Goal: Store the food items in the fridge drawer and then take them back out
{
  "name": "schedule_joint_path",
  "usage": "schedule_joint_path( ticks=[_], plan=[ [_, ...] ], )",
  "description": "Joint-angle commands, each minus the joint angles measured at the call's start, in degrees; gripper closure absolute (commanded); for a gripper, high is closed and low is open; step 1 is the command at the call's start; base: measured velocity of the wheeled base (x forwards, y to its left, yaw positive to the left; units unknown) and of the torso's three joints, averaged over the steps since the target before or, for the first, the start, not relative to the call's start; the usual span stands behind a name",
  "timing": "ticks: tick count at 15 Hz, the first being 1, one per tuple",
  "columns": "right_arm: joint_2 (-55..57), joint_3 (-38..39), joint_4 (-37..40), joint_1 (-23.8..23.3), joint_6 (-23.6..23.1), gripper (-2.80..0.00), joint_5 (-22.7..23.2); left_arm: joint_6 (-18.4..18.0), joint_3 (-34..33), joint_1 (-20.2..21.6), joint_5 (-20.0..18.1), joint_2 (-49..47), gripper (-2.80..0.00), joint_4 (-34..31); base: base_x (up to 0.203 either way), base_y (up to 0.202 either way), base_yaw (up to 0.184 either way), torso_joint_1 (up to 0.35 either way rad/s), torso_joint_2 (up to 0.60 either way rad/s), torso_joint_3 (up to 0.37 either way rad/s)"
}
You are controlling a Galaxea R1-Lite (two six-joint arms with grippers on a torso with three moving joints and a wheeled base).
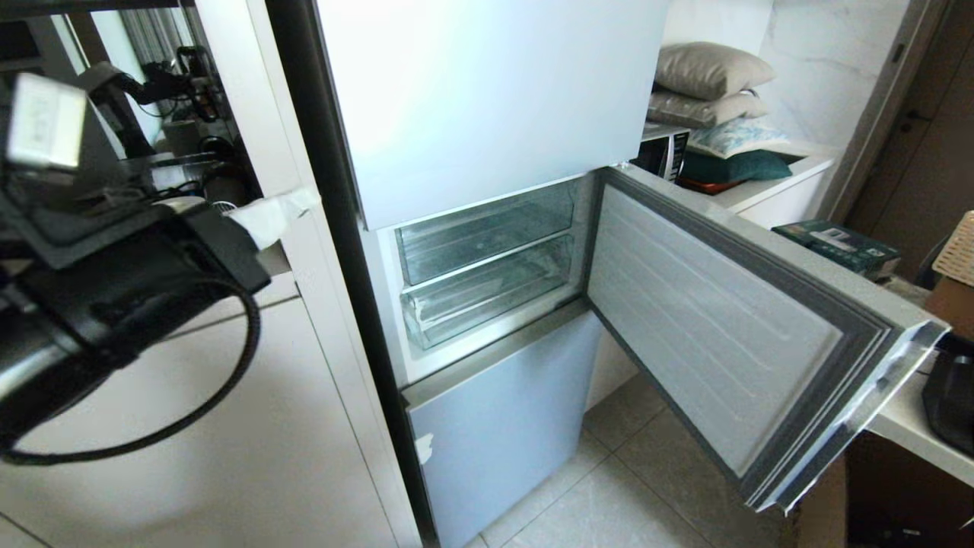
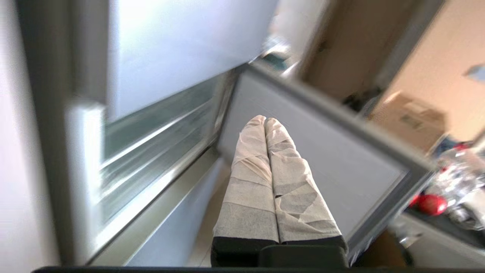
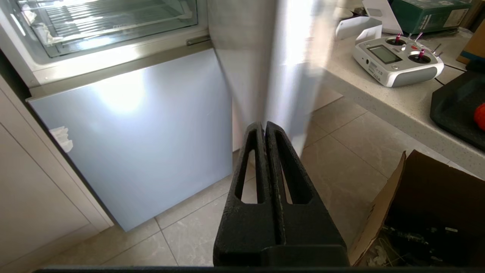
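**Fridge door open, both grippers closed and empty**

A tall pale fridge (image 1: 487, 99) stands between white cabinets (image 1: 228, 426) and a light stone counter (image 3: 363, 83). Its middle door (image 1: 708, 320) is swung wide open to the right. Inside the open compartment sit two clear plastic drawers, one above the other, both pushed in. The upper one (image 1: 483, 236) and the lower one (image 1: 487, 293) look empty, though their clear walls make that hard to judge, and I cannot tell which is the shallower fridge drawer.

The left arm (image 1: 106, 259) is raised at the left, in front of the cabinets. Its left gripper (image 2: 265, 121), with fingers wrapped in pale tape, is pressed together with nothing between them, pointing toward the inner face of the open door.

The right gripper (image 3: 263, 127), black, hangs low over the tiled floor (image 3: 333, 167) near the lower fridge door (image 3: 136, 132); its fingers are also pinched together and hold nothing.

A red food item (image 2: 432, 204) lies on a black tray on the counter, well apart from the fridge. An orange-red piece (image 3: 480, 116) shows at the edge of the tray (image 3: 451, 106). A grey remote controller (image 3: 398, 60) rests on the counter beside it.
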State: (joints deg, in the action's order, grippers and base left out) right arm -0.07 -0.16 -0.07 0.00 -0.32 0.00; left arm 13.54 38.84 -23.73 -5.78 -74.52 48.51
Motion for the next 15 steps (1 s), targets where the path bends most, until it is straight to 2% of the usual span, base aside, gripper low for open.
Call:
schedule_joint_path(
  ticks=[1,4,6,7,8,10,11,12,13,15],
  plan=[
    [0.07,-0.02,-0.01,0.0,-0.04,0.0,0.0,-0.32,-1.8,0.54,4.78,11.96,0.0,-12.89,0.0,0.0,0.0,0.0,0.0,0.0],
    [0.07,0.07,-0.01,0.0,-0.04,0.0,0.0,-2.72,-9.0,0.69,11.09,20.37,0.0,-14.63,0.0,0.0,0.0,0.0,0.0,0.0],
    [0.07,0.06,-0.01,0.0,-0.04,0.0,0.0,-5.66,-12.63,0.8,15.69,27.67,0.0,-16.36,0.0,0.0,0.0,0.0,0.0,0.0],
    [0.07,-0.02,-0.01,0.0,-0.04,0.0,0.0,-7.01,-14.14,1.8,18.79,31.24,0.0,-18.07,0.0,0.0,0.0,0.0,0.0,0.0],
    [0.07,0.0,-0.01,0.0,-0.04,0.0,0.0,-7.6,-15.01,4.86,19.92,33.04,0.0,-19.31,0.0,0.0,0.0,0.0,0.0,0.0],
    [0.07,-0.02,-0.01,0.0,-0.04,0.0,0.0,-9.14,-17.8,17.16,21.19,35.83,0.0,-21.26,0.0,0.0,0.0,0.0,0.0,0.0],
    [0.07,-0.02,-0.01,0.0,-0.04,0.0,0.0,-10.64,-20.43,22.02,21.63,38.34,0.0,-22.0,0.0,0.0,0.0,0.0,0.0,0.0],
    [0.07,0.05,-0.01,0.0,-0.04,0.0,0.0,-11.78,-24.73,24.9,21.73,41.13,0.0,-22.61,0.0,0.0,0.0,0.0,0.0,0.0],
    [0.07,0.07,-0.01,0.0,-0.04,0.0,0.0,-12.48,-28.69,25.43,20.93,43.36,0.0,-23.08,0.0,0.0,0.0,0.0,0.0,0.0],
    [0.07,0.02,-0.01,0.0,-0.04,0.0,0.0,-13.39,-35.98,25.17,15.94,49.25,0.0,-24.29,0.0,0.0,0.0,0.0,0.0,0.0]
  ],
)
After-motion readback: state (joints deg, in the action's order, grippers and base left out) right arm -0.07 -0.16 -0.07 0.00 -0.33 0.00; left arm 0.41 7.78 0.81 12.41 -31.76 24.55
